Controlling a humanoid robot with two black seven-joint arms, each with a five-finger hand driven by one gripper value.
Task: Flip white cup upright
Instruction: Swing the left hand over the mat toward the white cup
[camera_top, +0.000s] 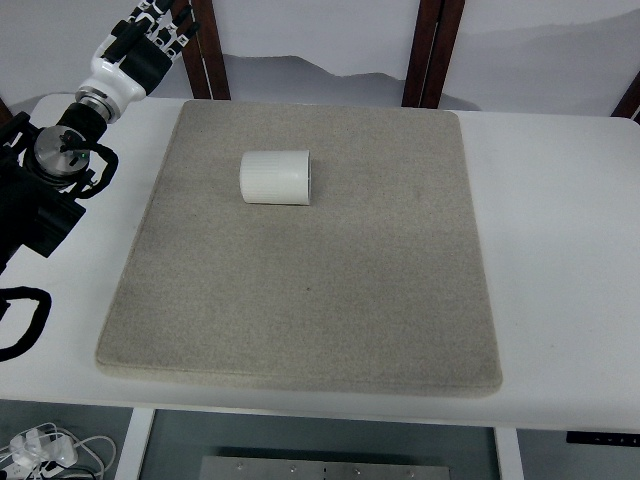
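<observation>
Top view: flipping not yet begun
White cup (276, 177) is lying on its side on the grey mat (300, 300); nothing is being held by the left hand (140, 40), fingers extended, well apart

White ribbed cup (277, 177), grey-beige speckled mat (310, 290), plain white table (560, 250).

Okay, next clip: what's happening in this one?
Nothing is being handled yet. A white cup lies on its side on a grey mat covering a white table. The robot's left hand is raised at the top left corner, off the mat and well clear of the cup. The right arm is out of view. The cup has not been turned upright.
</observation>
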